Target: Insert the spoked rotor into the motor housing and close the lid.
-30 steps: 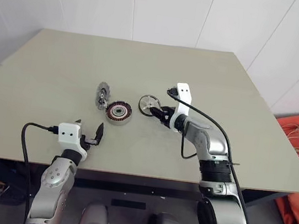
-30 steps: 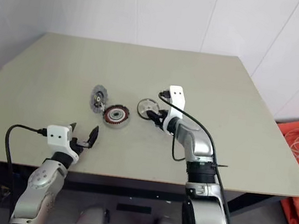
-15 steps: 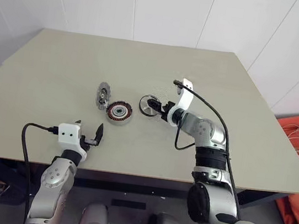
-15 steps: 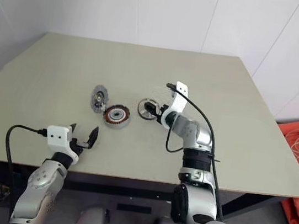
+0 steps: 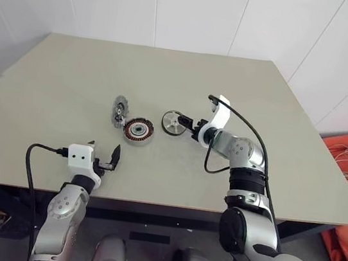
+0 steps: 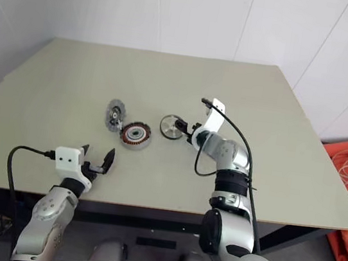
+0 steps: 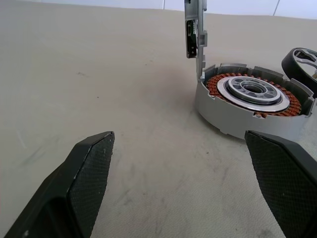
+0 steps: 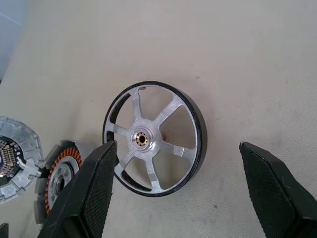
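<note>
Just ahead of the right pincer (image 8: 173, 193), jaws apart for grasping, the spoked rotor (image 8: 153, 139) rests apparently tilted up on its edge; left pincer (image 7: 188, 183) idles, likewise apart.

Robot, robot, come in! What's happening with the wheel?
Both end effectors open: left idle, right at the spoked rotor. Rotor tilted up on its edge, ungrasped. Motor housing open, lid beside it. Nothing blocking.

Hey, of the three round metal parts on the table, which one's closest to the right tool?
The spoked rotor, the silver wheel with broad spokes, lies just ahead of the open right tool. The motor housing and lid sit farther left.
</note>
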Robot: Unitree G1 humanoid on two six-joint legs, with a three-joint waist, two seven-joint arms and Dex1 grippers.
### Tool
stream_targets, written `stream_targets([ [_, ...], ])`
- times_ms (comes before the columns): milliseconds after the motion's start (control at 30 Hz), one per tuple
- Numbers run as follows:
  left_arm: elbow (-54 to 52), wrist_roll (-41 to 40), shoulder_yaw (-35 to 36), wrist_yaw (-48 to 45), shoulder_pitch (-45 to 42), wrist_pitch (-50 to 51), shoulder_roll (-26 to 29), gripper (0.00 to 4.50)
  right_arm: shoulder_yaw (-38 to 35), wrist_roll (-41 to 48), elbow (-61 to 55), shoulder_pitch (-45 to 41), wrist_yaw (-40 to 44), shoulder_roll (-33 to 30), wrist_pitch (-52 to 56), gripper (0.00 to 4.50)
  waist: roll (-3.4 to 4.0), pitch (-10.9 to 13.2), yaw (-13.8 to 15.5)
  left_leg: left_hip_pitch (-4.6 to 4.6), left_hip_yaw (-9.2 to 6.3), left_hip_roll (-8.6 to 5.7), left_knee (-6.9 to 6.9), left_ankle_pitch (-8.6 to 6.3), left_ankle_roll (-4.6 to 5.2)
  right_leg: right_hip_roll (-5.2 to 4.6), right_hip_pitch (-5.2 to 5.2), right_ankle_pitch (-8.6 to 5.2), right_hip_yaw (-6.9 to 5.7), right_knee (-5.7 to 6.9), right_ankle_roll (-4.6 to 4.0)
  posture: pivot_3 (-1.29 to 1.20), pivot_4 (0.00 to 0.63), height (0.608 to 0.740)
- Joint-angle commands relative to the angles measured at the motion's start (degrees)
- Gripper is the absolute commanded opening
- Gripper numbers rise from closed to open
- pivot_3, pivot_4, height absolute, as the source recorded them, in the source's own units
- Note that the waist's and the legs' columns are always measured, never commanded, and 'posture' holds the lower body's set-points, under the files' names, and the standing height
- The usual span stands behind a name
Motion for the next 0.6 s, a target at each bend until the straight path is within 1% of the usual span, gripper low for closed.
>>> stream_targets([
  [33, -0.70, -0.35, 0.29, -0.27, -0.69, -1.18, 0.16, 4.50, -0.17, 2.48, -0.01, -1.47, 0.28, 0.63, 0.88, 4.46, 0.00, 0.00, 0.00, 0.00, 0.00, 0.00, 0.00, 0.00, 0.00, 0.00, 0.00, 0.00, 0.00, 0.00, 0.00, 0.00, 0.000, 0.740],
  [600, -1.18, -0.09, 0.02, -0.06, -0.61, -1.13, -0.02, 4.50, 0.23, 3.64, 1.25, -1.32, 0.64, 3.08, 0.59, 4.46, 0.01, 0.01, 0.00, 0.00, 0.00, 0.00, -0.01, 0.01, -0.01, 0.00, -0.01, 0.00, 0.00, 0.00, 0.01, 0.00, 0.000, 0.740],
])
